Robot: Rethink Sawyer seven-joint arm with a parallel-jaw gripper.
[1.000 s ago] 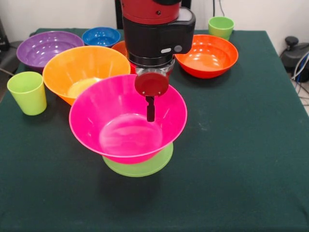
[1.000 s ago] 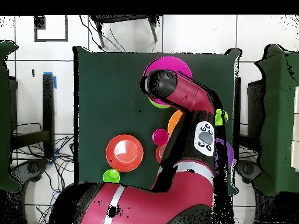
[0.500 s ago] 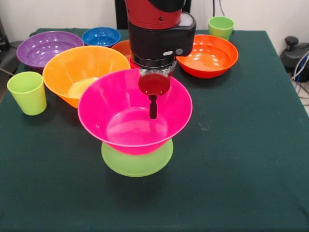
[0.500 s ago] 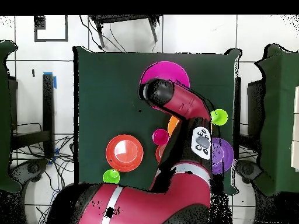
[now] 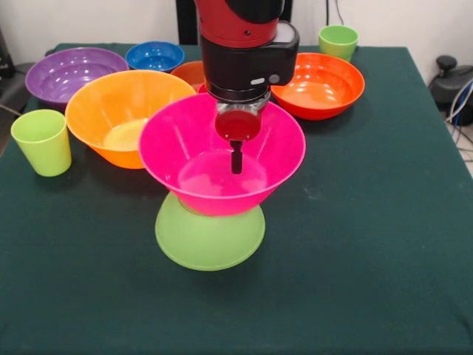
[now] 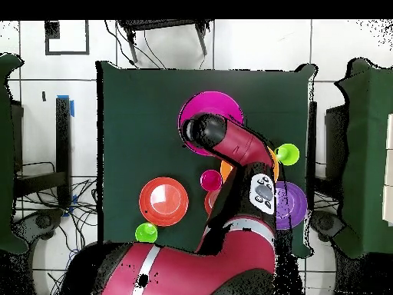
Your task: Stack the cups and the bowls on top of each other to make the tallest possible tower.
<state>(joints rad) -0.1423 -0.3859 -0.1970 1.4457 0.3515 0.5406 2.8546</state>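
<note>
The gripper, clamped on the big pink bowl's far rim, holds it above the rim-down lime green bowl, offset toward the table's far edge.

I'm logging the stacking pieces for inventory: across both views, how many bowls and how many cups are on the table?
Bowls: 7 (pink bowl, lime green bowl, yellow-orange bowl, purple bowl, blue bowl, orange bowl, small dark orange bowl)
Cups: 3 (near light green cup, far light green cup, red-pink cup)
Total: 10
</note>
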